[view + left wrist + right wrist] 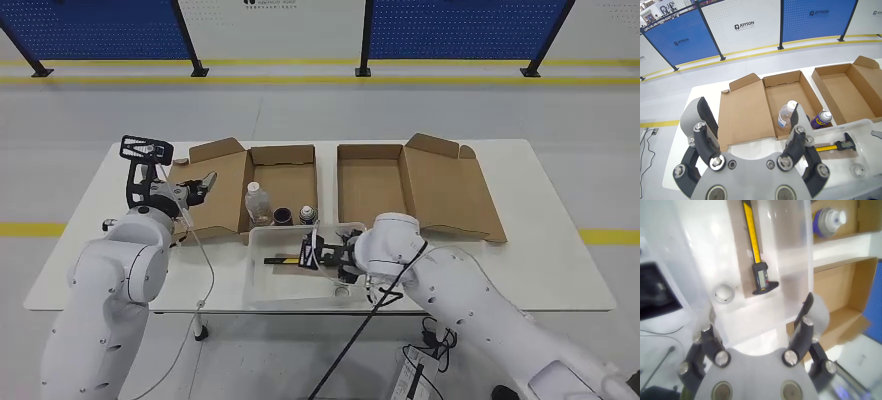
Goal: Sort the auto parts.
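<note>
So both claws are wide open and holding nothing right now. The left claw [200,185] [749,106] hangs over the folded-out lid of the left cardboard box [285,175] [787,91], jaws well apart. That box has a water bottle [257,203] [785,117] and a spray can [307,214] [820,119] [827,222] standing upright along its near wall. There's a dark round thing between them that I can't make out.

The right claw [320,250] [755,311] sits over the clear plastic bin [262,270] [865,125] [791,247] at the front of the tabletop [540,250], fingers spread. The caliper [295,260] [836,146] [758,262] lies flat on the bin floor just ahead of that claw, not touched. A small metal ring [342,292] [858,169] [724,293] sits near the caliper's display end. The right cardboard box [370,185] [844,89] sits open beside the left one.
</note>
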